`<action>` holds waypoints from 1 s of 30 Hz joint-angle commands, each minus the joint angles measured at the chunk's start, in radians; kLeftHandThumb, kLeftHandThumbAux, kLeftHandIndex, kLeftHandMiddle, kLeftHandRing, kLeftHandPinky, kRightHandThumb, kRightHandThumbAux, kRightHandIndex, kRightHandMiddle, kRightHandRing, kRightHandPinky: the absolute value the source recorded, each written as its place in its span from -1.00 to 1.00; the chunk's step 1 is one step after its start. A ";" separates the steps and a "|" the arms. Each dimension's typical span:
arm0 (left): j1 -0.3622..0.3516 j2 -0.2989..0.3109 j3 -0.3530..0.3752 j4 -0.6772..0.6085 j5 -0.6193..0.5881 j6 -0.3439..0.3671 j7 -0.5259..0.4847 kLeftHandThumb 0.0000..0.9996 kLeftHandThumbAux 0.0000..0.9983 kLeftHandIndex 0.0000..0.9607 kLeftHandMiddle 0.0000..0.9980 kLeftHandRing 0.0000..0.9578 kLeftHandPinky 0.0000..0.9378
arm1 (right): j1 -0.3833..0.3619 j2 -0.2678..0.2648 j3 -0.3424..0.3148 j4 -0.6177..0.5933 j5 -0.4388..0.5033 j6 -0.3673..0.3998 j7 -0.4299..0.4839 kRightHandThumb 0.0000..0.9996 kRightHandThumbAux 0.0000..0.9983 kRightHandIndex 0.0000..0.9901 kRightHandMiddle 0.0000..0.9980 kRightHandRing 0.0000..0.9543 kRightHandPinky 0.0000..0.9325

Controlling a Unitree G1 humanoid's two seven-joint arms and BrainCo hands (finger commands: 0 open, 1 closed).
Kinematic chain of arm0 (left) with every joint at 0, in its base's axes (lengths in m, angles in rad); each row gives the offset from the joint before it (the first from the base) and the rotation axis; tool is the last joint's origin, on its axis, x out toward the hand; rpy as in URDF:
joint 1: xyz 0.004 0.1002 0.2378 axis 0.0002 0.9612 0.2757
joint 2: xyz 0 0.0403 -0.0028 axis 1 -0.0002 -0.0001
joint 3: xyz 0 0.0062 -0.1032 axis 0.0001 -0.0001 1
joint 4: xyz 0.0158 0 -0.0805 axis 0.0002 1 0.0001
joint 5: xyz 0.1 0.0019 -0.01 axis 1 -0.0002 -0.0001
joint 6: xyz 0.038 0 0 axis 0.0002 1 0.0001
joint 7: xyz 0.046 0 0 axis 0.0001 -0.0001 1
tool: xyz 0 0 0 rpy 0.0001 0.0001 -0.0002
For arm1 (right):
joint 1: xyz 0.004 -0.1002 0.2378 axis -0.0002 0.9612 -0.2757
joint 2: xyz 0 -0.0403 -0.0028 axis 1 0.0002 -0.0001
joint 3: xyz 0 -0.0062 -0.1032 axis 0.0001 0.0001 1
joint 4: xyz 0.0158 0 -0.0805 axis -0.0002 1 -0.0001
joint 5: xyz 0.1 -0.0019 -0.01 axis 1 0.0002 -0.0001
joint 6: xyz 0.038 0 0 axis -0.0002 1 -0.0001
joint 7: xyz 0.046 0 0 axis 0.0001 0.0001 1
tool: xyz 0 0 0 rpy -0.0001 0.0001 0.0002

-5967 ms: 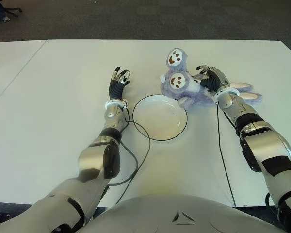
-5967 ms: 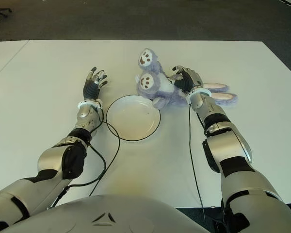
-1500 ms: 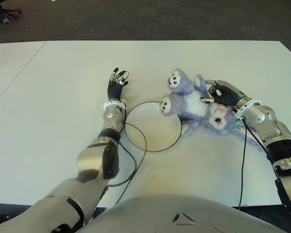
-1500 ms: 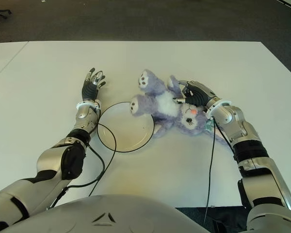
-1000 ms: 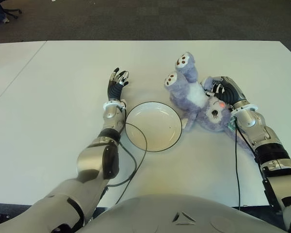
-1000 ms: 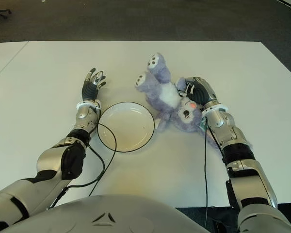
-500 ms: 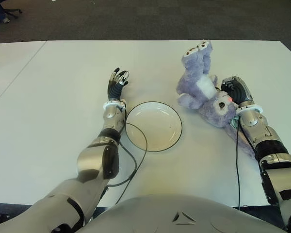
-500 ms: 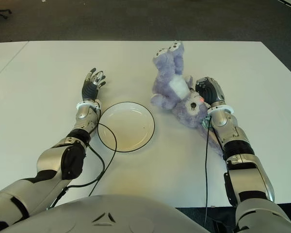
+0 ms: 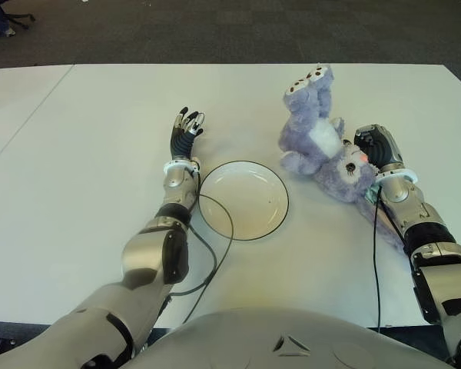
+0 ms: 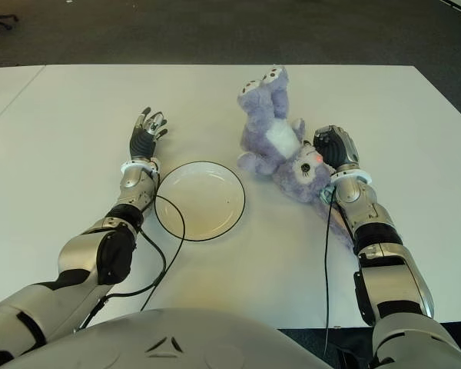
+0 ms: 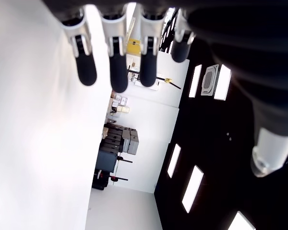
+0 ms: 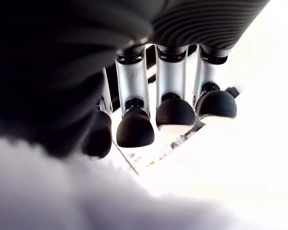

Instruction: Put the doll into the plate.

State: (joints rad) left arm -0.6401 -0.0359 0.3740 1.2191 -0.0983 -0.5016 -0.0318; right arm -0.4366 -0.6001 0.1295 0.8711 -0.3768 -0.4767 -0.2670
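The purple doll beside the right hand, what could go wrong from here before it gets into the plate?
1. The right hand is closed beside the doll's head, not holding it, and the doll lies on the table; it may swing or slip out during the carry.
2. The plate is shallow and hardly larger than the doll, so the doll could drape over the rim or push the plate.
3. The left hand shows beside the plate, open, not bracing it.

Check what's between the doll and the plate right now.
Only bare table lies between the doll, lying beside the right hand, and the plate; both eye views show it.
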 commanded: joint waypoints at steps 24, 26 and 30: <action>0.207 -0.017 0.022 0.125 -0.017 0.101 -0.013 -1.00 0.15 -0.75 -0.57 -0.53 -0.52 | -0.018 0.005 -0.018 -0.021 -0.005 -0.016 -0.039 -0.08 0.48 0.49 0.71 0.80 0.79; 0.205 -0.018 0.025 0.125 -0.021 0.104 -0.011 -1.00 0.17 -0.74 -0.55 -0.51 -0.50 | -0.015 0.005 -0.022 -0.036 -0.003 -0.015 -0.037 -0.07 0.47 0.49 0.71 0.80 0.78; 0.204 -0.021 0.028 0.125 -0.023 0.103 -0.013 -1.00 0.17 -0.73 -0.53 -0.50 -0.51 | -0.011 0.007 -0.029 -0.055 0.002 -0.007 -0.024 -0.04 0.46 0.47 0.71 0.79 0.79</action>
State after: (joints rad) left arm -0.6400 -0.0361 0.3770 1.2191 -0.0987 -0.5024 -0.0412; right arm -0.4420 -0.5990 0.1100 0.8415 -0.3767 -0.4799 -0.3010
